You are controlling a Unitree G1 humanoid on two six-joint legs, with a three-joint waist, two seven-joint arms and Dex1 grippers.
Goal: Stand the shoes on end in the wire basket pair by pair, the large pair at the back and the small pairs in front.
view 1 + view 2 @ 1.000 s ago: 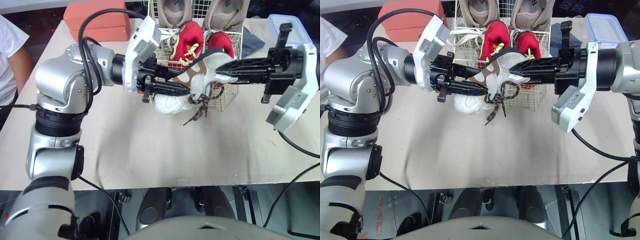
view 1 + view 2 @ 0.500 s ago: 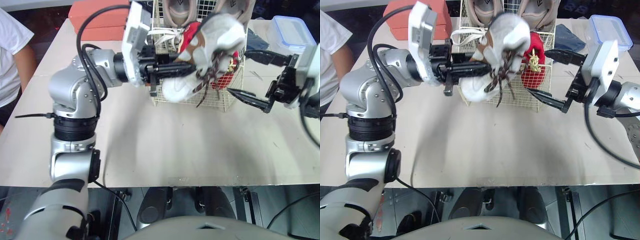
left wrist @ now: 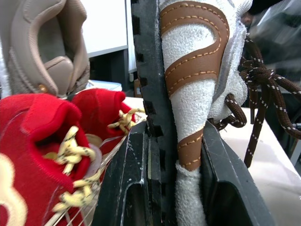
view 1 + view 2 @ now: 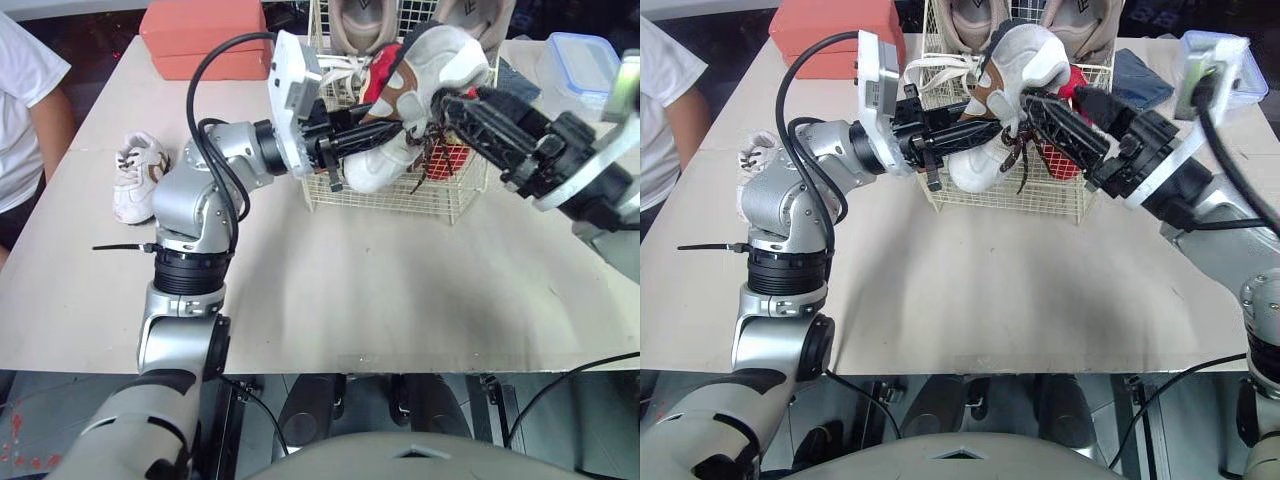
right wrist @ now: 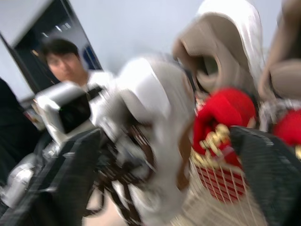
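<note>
Shoes: big tan pair (image 4: pixel 965 20) at back of wire basket (image 4: pixel 400 200), red pair (image 3: pixel 33 136) in front. White shoe (image 4: pixel 430 60) over basket's front, squeezed in left gripper (image 4: pixel 385 130) jaws; right gripper (image 4: pixel 1055 100) jaws spread wide beside it. Left to do: twin (image 4: pixel 135 178) (lying on bench (image 4: pixel 350 290)).

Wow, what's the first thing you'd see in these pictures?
A fluffy white shoe with dangling brown laces, clamped in the left jaws over the wire basket, the right jaws open beside it. Next, bright red shoes standing in the basket in front of two big tan shoes.
</note>
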